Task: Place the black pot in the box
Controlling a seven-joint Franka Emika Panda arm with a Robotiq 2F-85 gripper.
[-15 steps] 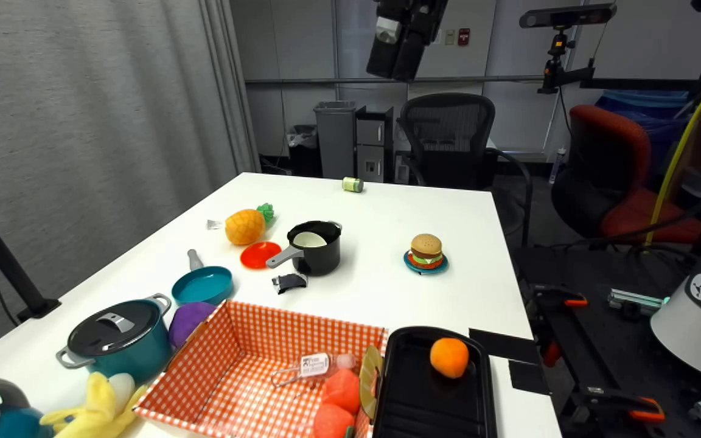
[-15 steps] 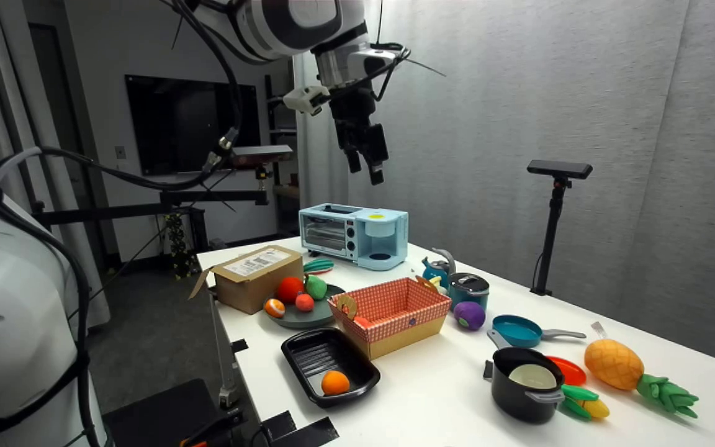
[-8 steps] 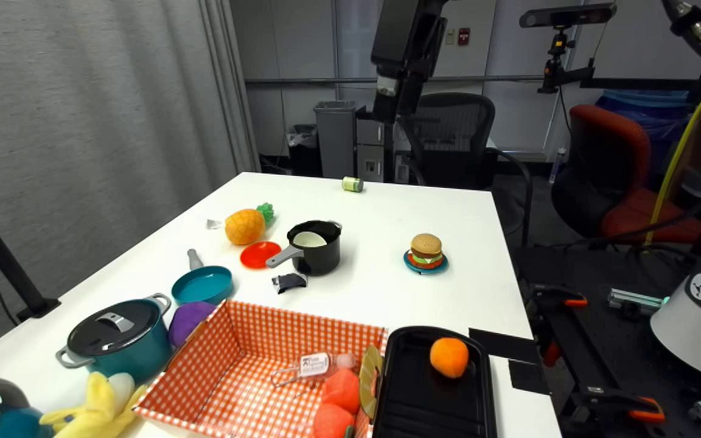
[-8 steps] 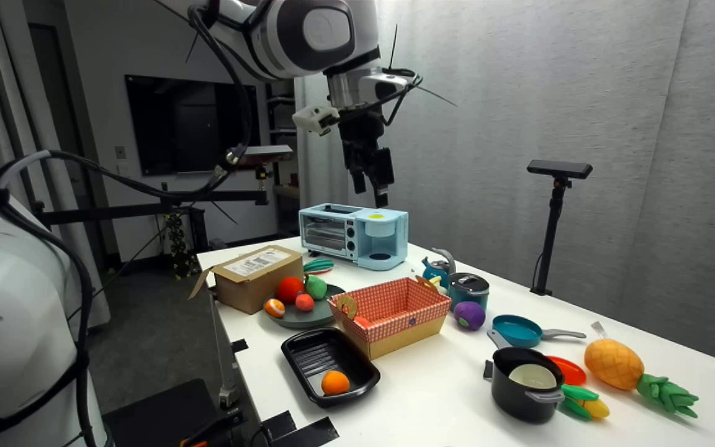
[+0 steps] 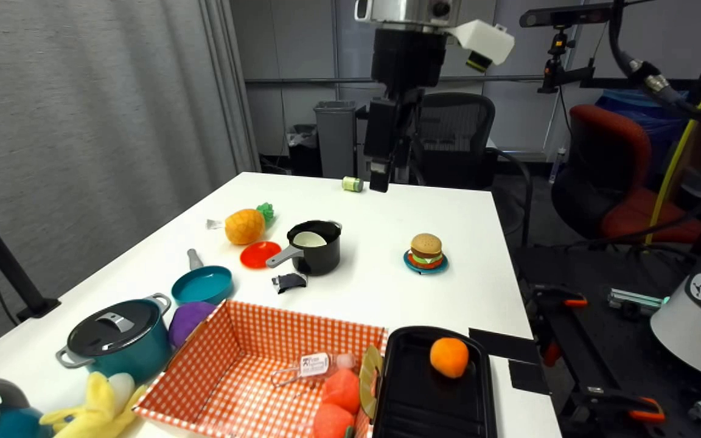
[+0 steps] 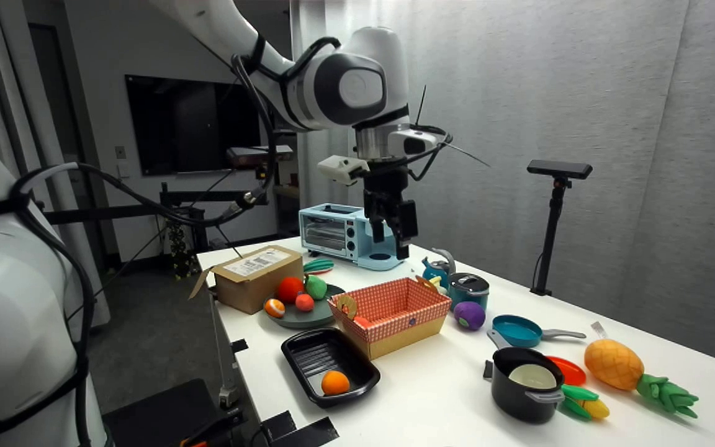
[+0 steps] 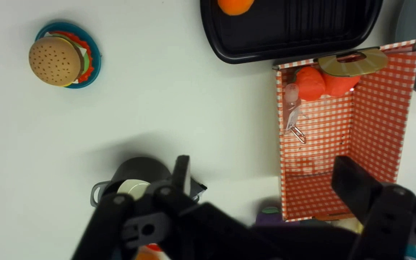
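Note:
The black pot (image 5: 324, 260) stands upright on the white table, with a pale whitish inside and grey handles. It also shows in an exterior view (image 6: 516, 397). In the wrist view the black pot (image 7: 143, 168) is partly hidden behind my left finger. The box (image 5: 302, 322) has orange-red and white checked sides; it also shows in an exterior view (image 6: 407, 335) and in the wrist view (image 7: 381, 112). It holds red toy pieces and a small clear bottle. My gripper (image 7: 262, 173), also in an exterior view (image 6: 390, 243), is open and empty, high above the table, apart from pot and box.
A black bin (image 5: 435, 401) with an orange ball touches or nearly touches the box. A teal lidded pot (image 5: 119, 334), a purple toy (image 5: 189, 319) and a teal pan (image 5: 203, 285) lie nearby. A red plate (image 5: 259, 255), a pineapple (image 5: 244, 227) and a dark packet (image 5: 289, 281) are close to the pot.
The arm and open gripper have come down a good way toward the table, shifting a little to the right in an exterior view. The pot, box and other objects have not moved.

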